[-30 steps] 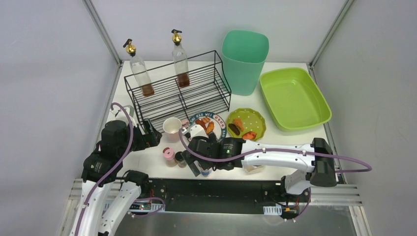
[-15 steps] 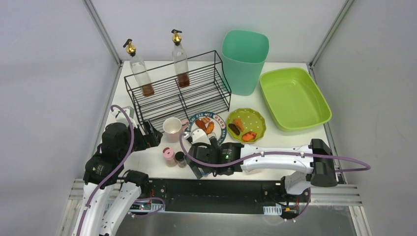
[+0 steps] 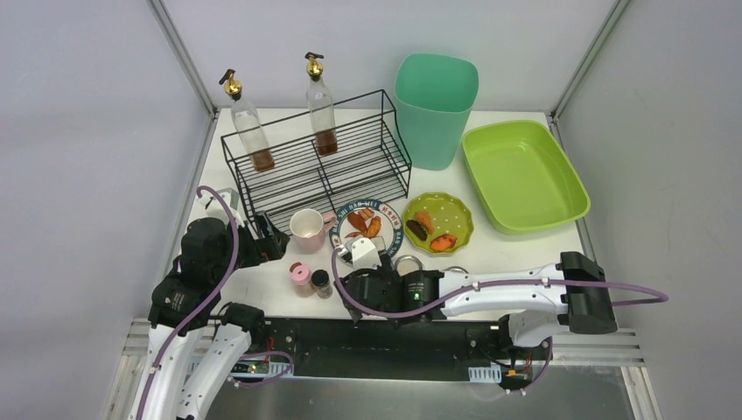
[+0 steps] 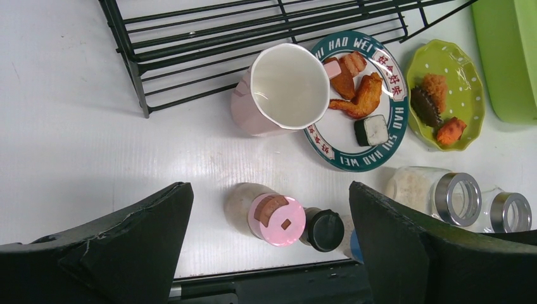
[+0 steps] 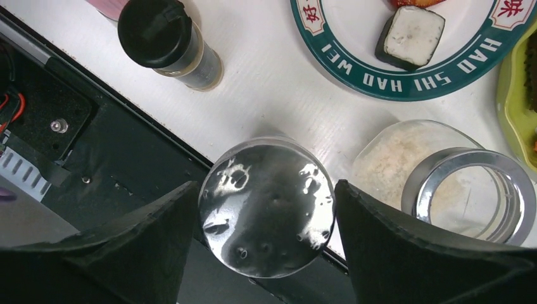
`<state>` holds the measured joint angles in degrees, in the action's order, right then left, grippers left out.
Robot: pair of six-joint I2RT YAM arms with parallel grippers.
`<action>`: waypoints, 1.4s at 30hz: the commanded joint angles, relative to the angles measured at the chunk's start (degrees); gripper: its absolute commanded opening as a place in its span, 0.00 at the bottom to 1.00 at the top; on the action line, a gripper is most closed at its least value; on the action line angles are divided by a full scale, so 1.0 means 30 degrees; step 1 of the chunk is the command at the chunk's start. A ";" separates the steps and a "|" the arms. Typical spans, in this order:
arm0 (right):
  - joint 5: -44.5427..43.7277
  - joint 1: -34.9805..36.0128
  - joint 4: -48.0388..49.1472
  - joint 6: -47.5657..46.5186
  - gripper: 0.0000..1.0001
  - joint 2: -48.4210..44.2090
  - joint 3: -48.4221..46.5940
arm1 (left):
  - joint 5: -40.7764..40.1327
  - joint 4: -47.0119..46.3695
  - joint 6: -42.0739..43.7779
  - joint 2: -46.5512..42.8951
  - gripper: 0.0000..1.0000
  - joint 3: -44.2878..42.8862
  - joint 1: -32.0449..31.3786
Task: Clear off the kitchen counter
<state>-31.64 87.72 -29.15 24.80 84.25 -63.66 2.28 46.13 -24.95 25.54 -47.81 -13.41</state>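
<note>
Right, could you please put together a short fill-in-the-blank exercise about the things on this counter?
1. On the kitchen counter, the small jar beside the pink-lidded jar has a ____ lid.
2. The two bottles stand on the black wire ____.
3. The plate lettered HAO WEI lies between the pink mug and the ____ polka-dot plate.

Missing words: black; rack; green.

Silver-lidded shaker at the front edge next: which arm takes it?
Right. The right arm has its jaws flanking the shaker on both sides; the left arm hangs open-jawed over the pink-lidded jar, further off.
</note>
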 commanded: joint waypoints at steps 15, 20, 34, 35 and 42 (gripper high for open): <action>-0.5186 0.1552 0.4157 0.1208 0.64 -0.1205 0.2691 | -0.0264 -0.0577 -0.0213 0.0049 0.99 0.0306 0.0163; -0.6664 0.2242 0.4812 0.1480 0.45 -0.1472 0.3288 | -0.0291 -0.0574 -0.0238 0.0035 0.99 0.0326 0.0165; -0.9699 0.2225 0.1919 -0.1790 0.23 -0.2083 -0.3779 | -0.0047 -0.0624 -0.0128 -0.0007 0.99 0.0384 0.0174; -0.9804 0.2074 0.1603 -0.2033 0.23 -0.2153 -0.4383 | -0.0060 -0.0638 -0.0122 -0.0020 0.99 0.0385 0.0164; -0.8610 -0.1162 0.0864 -0.4067 0.14 -0.2364 -0.7496 | -0.0101 -0.0640 -0.0121 -0.0062 0.99 0.0402 0.0181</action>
<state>-56.64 90.59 -25.56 17.80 79.72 -80.62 2.33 45.71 -24.95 25.65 -46.98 -13.41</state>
